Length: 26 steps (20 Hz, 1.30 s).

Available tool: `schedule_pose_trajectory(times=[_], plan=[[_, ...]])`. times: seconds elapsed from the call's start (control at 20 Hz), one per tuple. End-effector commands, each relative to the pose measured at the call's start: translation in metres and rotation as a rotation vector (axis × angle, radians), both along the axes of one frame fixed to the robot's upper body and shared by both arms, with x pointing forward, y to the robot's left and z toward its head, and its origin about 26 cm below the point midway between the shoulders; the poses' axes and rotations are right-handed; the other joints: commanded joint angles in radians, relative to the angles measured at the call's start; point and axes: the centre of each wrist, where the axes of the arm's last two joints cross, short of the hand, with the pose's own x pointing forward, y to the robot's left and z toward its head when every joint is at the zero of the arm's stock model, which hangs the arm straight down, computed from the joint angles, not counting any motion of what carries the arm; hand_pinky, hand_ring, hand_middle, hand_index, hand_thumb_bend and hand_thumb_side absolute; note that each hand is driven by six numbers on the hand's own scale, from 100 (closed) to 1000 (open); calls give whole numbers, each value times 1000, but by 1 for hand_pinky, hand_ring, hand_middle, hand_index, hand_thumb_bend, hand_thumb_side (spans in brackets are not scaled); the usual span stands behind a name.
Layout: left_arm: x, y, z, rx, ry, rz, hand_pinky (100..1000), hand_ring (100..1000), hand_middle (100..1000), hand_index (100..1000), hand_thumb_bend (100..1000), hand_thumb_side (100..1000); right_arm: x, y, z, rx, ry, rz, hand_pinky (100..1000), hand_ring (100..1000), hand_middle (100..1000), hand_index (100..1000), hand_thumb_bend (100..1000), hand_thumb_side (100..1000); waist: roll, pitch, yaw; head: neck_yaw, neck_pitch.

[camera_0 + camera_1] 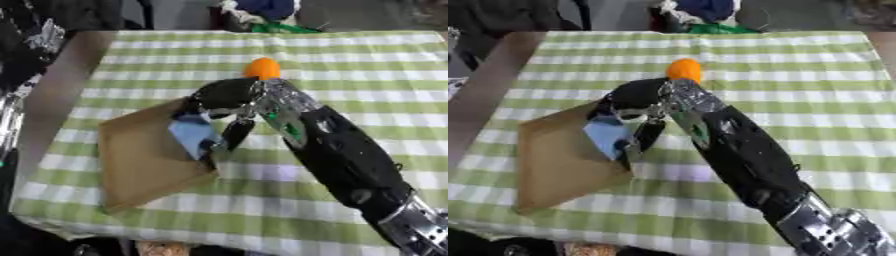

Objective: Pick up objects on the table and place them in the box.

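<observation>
1. Right robot hand [223, 100] reaching in from the lower right on a long black arm, poised over the right edge of the cardboard box [140, 160].
2. Fingers [234, 134] curled downward around a light blue object [192, 134], thumb in view at its near right side; held, not lying free.
3. Blue object partly inside the box's outline, at its right-hand corner, hard to tell whether touching the box floor.
4. Box brown, flat and open-topped, turned cornerwise on the left part of the bench [367, 75], which wears a green-and-white checked cloth.
5. Orange rounded object [262, 68] on the cloth just beyond the wrist, apart from the box.
6. Left arm only a black-and-silver shape along the left edge of the left eye view; left robot hand itself partly seen at the upper left.
7. Dark and green items at the far edge of the bench, too unclear to name.
</observation>
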Motion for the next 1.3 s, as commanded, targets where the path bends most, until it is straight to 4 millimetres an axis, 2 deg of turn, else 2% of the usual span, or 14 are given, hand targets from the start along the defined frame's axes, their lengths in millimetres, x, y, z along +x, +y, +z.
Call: schedule_pose_trajectory(times=[0.05,0.15,0.3,0.5,0.65,0.85,1.1,1.3], plan=[[0,0,12,11,-32,-9,468,503,513,765,383,486,-10,11,18,-38,-72,110,887,867,695,985,171,317,2,-13,2,-3,5],[0,0,12,12,-33,-10,468,503,513,765,383,486,-15,15,23,-34,-89,143,887,871,717,985,178,321,3,-14,3,-5,5],[0,0,12,14,-32,-10,468,503,513,766,383,487,-22,20,28,-34,-103,183,892,883,796,989,209,376,3,-14,1,-6,5],[0,0,12,15,-33,-10,468,503,513,766,384,486,-29,24,34,-17,-110,224,896,888,890,998,285,485,3,-15,-3,-4,5],[0,0,12,16,-33,-10,469,503,514,766,383,486,-31,24,36,-11,-107,231,899,892,931,1000,331,563,3,-14,-6,-4,5],[0,1,12,15,-34,-7,468,503,514,767,384,487,-30,22,35,-10,-100,224,901,896,970,1000,368,612,3,-12,-10,-3,5],[0,2,12,15,-35,-4,468,503,514,767,383,488,-26,16,35,-7,-95,194,897,891,975,1000,356,600,4,-10,-17,2,5],[0,4,12,15,-34,2,468,503,514,767,383,487,-18,1,43,48,-104,142,891,878,953,1000,330,560,4,-12,-24,9,5]])
